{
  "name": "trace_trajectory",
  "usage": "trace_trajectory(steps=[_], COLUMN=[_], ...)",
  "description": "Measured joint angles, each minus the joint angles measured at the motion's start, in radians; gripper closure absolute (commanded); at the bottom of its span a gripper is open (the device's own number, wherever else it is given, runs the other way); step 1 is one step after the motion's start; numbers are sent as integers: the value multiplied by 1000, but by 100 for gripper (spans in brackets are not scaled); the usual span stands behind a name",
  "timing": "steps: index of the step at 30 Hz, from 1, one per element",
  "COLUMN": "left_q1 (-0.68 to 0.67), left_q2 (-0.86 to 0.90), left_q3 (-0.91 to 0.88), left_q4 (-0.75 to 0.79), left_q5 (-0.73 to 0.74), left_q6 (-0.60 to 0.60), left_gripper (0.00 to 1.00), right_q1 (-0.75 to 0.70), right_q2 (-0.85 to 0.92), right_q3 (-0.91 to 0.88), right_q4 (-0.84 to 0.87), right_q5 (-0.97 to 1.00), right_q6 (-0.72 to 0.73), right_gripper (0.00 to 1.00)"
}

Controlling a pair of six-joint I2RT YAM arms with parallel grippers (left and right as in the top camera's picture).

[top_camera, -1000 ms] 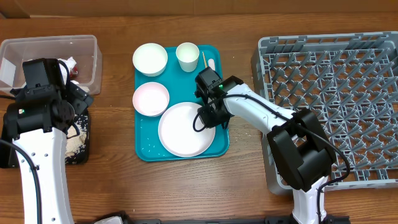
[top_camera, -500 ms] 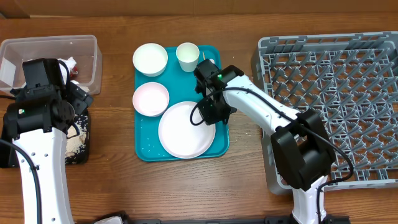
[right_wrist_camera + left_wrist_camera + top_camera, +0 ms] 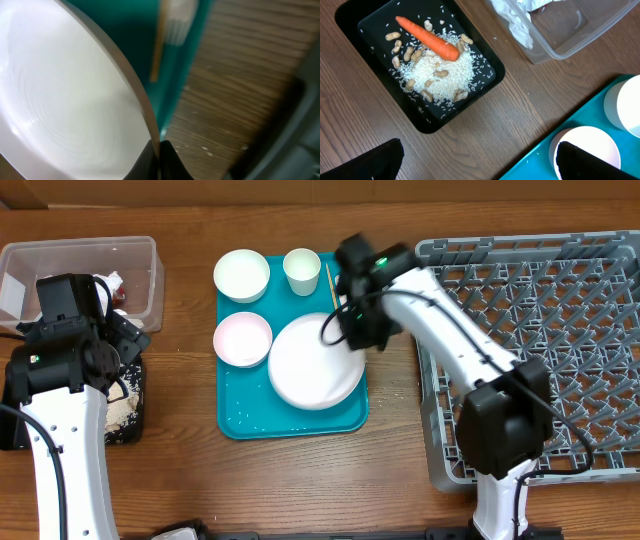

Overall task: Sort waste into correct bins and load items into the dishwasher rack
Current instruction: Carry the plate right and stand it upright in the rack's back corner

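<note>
- Brown wooden tabletop (image 3: 400, 470), grain plain to see, filling every view out to the edges.
- At the centre of the overhead frame: right gripper (image 3: 345, 332) pinched tight on the right rim of the white plate (image 3: 315, 365), over the teal tray (image 3: 240, 412).
- At bottom centre of the right wrist view, dark fingers (image 3: 172, 165) pressed together on the plate's thin edge; chopsticks (image 3: 156, 50) blurred on the teal tray at the top.
- On the upper part of the teal tray, a white bowl, a pink bowl and a small cup (image 3: 301, 270) — bowls in the tray's left half, cup beside the upper bowl.
- Along the right side of the overhead frame, the grey dishwasher rack (image 3: 560, 330).
- Upper left: clear tub (image 3: 80, 244) with crumpled napkins (image 3: 515, 20) inside.
- Upper left of the left wrist view: black tray (image 3: 367, 22) holding the carrot (image 3: 427, 39), peanut scraps (image 3: 395, 47) and white crumbs (image 3: 440, 75).
- Left gripper (image 3: 480, 146) spread wide, holding nothing, above bare wood between the black tray and the teal tray.
</note>
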Motion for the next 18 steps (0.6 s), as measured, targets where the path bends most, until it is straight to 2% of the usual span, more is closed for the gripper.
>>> trace_trajectory(steps=[8,10,12,18], left_q1=[0,0,0,0], left_q2=[0,0,0,0], left_q3=[0,0,0,0], left_q4=[0,-1,-2,-2], left_q5=[0,0,0,0], left_q6=[0,0,0,0], left_gripper=[0,0,0,0], right_q1=[-241,-375,-446,-577], right_q2=[-119,-182,-195,-196], right_q3=[74,87,90,91], right_q4=[-31,-11,12,100], right_q5=[173,212,246,403], right_q6=[31,38,37,-19], right_gripper=[96,96,96,96])
